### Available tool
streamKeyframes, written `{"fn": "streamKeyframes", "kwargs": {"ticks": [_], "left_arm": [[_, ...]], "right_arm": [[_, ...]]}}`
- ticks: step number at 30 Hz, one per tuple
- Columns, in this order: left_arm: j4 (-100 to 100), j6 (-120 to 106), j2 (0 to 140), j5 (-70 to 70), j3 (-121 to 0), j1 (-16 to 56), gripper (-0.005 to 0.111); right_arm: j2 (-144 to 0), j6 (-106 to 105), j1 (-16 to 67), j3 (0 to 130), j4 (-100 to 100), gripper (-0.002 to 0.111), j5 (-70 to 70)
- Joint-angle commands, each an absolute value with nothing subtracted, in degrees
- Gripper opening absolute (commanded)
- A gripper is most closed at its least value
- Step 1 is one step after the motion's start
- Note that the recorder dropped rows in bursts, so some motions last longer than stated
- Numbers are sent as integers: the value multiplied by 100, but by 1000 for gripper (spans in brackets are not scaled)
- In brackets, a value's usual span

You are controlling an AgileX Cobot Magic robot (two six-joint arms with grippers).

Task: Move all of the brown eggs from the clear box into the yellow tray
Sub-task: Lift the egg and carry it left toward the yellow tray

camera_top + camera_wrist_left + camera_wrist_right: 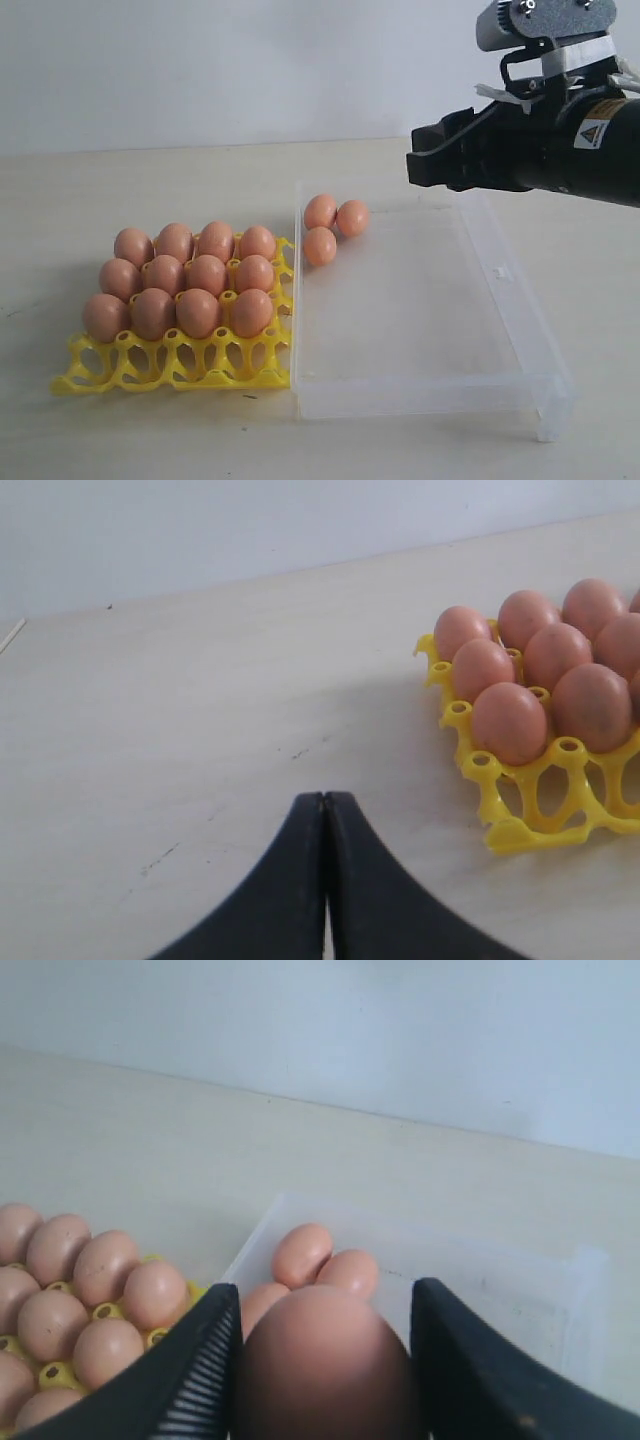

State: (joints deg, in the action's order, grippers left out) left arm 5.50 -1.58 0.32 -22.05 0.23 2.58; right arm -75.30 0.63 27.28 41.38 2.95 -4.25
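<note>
Between the right pincer's (325, 1305) ridged black pads: one brown egg (325, 1370), smooth, matte, oval, grasped and held above the clear box (520, 300). Ahead of the tips: three loose eggs (335, 228) in a box corner. Beyond them: yellow lattice tray (170, 370), twelve eggs (185, 280) seated, one outer row of cups empty. Step, judged: carrying. Next calls for gentle lowering into an empty cup. Left pincer (325, 815): clenched, empty.

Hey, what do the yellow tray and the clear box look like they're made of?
The yellow tray looks like molded plastic, slightly glossy: even bright color, thin openwork lattice. The clear box is probably rigid transparent plastic: the table shows through, and edges look whitish.
</note>
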Motion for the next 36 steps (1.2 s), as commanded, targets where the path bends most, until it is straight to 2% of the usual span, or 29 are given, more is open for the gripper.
{"fn": "streamKeyframes", "kwargs": {"ticks": [1, 25, 30, 36], "left_arm": [[544, -130, 0, -2169, 0, 286, 0], [544, -130, 0, -2169, 0, 286, 0], [544, -130, 0, -2169, 0, 286, 0], [544, -130, 0, -2169, 0, 286, 0]], "right_arm": [[-7435, 0, 2730, 4131, 256, 0, -608], [-7468, 0, 2730, 4114, 256, 0, -590], [-7406, -163, 2730, 3549, 298, 0, -1735], [-7310, 79, 2730, 2369, 542, 0, -3762]]}}
